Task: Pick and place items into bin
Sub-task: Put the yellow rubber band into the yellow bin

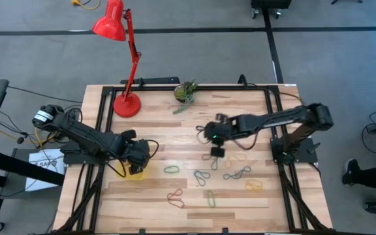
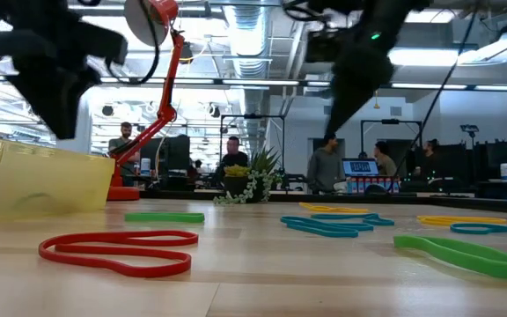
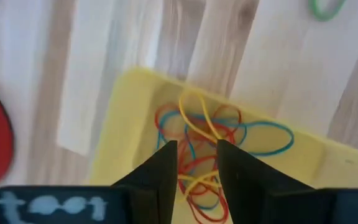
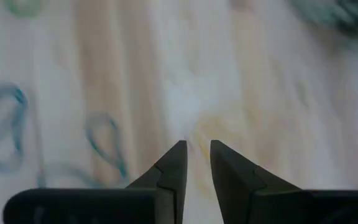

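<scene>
Your left gripper (image 3: 196, 163) hangs right above the bin (image 3: 126, 118), its fingers parted by a narrow gap and holding nothing. Directly beneath it lies a tangle of red, yellow and blue bands (image 3: 210, 134) inside the translucent yellow tray, whose long side runs obliquely past the fingertips. The left arm reaches in low from the desk's (image 1: 240, 202) left edge, elbow bent. Your right gripper (image 4: 196, 155), slightly open and empty, hovers over a yellow band, with loose bands (image 1: 237, 173) scattered just beyond it on the desk.
</scene>
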You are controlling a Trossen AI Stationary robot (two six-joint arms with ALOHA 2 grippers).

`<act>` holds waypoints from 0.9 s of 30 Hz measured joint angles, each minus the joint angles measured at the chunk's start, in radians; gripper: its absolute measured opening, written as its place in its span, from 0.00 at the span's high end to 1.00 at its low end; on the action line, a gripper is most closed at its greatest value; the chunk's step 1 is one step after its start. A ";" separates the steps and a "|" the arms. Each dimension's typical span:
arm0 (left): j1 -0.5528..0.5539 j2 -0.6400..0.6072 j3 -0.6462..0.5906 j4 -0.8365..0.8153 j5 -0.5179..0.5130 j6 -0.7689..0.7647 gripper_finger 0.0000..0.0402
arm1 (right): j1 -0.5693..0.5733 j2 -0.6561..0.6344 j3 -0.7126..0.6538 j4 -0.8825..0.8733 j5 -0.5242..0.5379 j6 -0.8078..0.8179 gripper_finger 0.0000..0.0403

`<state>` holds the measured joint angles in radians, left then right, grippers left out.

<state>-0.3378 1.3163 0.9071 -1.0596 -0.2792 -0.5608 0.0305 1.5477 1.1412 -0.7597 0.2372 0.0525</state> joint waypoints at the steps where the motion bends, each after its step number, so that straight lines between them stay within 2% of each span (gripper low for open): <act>1: 0.000 0.000 0.016 -0.006 -0.013 0.017 0.74 | -0.009 -0.033 0.000 -0.058 0.012 0.001 0.84; 5: 0.002 -0.031 0.051 -0.021 -0.079 0.054 0.74 | -0.043 -0.168 -0.028 -0.249 0.012 0.097 0.84; 8: 0.002 -0.057 0.051 -0.024 -0.160 0.052 0.74 | -0.051 -0.271 -0.141 -0.208 -0.003 0.169 0.84; 11: 0.002 -0.066 0.051 -0.022 -0.238 0.041 0.74 | -0.032 -0.348 -0.283 -0.145 -0.080 0.228 0.84; 15: 0.002 -0.067 0.051 -0.016 -0.327 0.042 0.74 | 0.020 -0.383 -0.448 -0.018 -0.132 0.317 0.84; 19: 0.002 -0.067 0.051 0.042 -0.395 0.041 0.74 | 0.065 -0.366 -0.545 0.172 -0.110 0.343 0.84; 23: 0.002 -0.067 0.051 0.156 -0.408 0.059 0.74 | 0.061 -0.328 -0.560 0.397 -0.049 0.279 0.84; 27: 0.002 -0.067 0.051 0.286 -0.407 0.100 0.74 | 0.027 -0.266 -0.560 0.574 -0.005 0.145 0.84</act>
<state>-0.3359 1.2491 0.9577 -0.7735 -0.6857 -0.4605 0.0578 1.2820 0.5812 -0.1854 0.2326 0.1972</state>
